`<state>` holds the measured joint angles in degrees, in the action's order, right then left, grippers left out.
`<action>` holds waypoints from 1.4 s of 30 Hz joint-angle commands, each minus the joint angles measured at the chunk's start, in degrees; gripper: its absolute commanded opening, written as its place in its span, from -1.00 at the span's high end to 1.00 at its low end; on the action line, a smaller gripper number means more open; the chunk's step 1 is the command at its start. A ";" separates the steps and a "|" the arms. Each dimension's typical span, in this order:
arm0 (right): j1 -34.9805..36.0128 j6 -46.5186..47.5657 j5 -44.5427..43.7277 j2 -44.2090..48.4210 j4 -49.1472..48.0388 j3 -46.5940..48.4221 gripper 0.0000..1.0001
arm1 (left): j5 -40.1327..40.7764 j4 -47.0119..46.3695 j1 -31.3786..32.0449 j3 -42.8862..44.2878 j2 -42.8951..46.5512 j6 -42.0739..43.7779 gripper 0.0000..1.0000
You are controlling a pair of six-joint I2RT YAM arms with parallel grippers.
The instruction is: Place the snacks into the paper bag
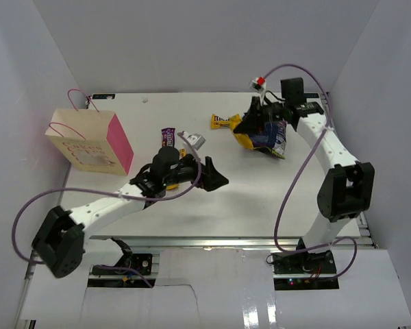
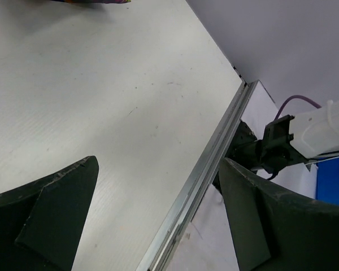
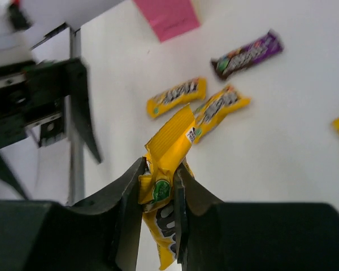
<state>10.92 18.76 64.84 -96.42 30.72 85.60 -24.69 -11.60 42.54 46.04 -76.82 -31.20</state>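
My right gripper (image 1: 249, 128) is shut on a yellow candy packet (image 3: 165, 148) and holds it above the table at the back right, next to the crinkly dark blue snack bag (image 1: 272, 137). In the right wrist view, two more yellow packets (image 3: 176, 96) (image 3: 221, 106) and a purple-brown packet (image 3: 247, 55) lie on the table below. My left gripper (image 1: 216, 175) is open and empty over mid-table; its view shows bare table between the fingers (image 2: 62, 197). The paper bag (image 1: 89, 145) stands at the far left. A purple packet (image 1: 168, 137) and a yellow packet (image 1: 222, 121) lie behind my left arm.
The small silvery thing beside the purple packet is my left arm's wrist camera. The table's metal front edge (image 2: 214, 152) and the right arm's base (image 2: 271, 147) show in the left wrist view. White walls enclose the table on three sides.
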 commanded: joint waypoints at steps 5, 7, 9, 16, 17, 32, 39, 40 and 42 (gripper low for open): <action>10.87 -10.14 -10.95 -15.71 -12.35 28.19 0.82 | 15.36 13.33 0.70 -11.49 24.59 -0.07 -0.96; 14.21 -13.90 -12.10 -20.27 -14.53 36.45 0.82 | 21.15 18.26 0.79 -13.07 29.32 -2.62 -0.96; 17.64 -17.43 -13.86 -22.48 -21.37 41.21 0.82 | 23.72 21.95 0.87 -13.96 32.24 -5.61 -0.93; 28.36 -31.59 -27.80 -30.82 -47.92 47.79 0.78 | 34.26 36.10 0.96 -18.44 41.48 -22.92 -0.90; 29.41 -33.25 -29.75 -31.89 -50.12 49.12 0.78 | 34.01 37.16 0.96 -19.40 42.96 -24.07 -0.90; 46.56 -29.40 -55.69 -44.02 -75.19 58.27 0.85 | 30.49 40.33 0.96 -23.19 49.74 -28.48 -0.91; 48.49 -28.61 -61.85 -50.08 -78.44 60.29 0.85 | 30.14 40.86 0.87 -23.28 51.94 -29.01 -0.91; 48.93 -28.17 -62.98 -50.61 -78.79 60.56 0.85 | 29.96 40.86 0.87 -23.28 52.03 -28.92 -0.92; 49.20 -27.73 -64.13 -52.02 -80.11 61.08 0.85 | 29.61 40.95 0.87 -23.28 51.94 -28.74 -0.92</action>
<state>59.57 -10.68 5.85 -146.89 -42.70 143.44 5.82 28.49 43.27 22.94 -25.21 -59.55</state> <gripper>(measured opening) 0.283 0.956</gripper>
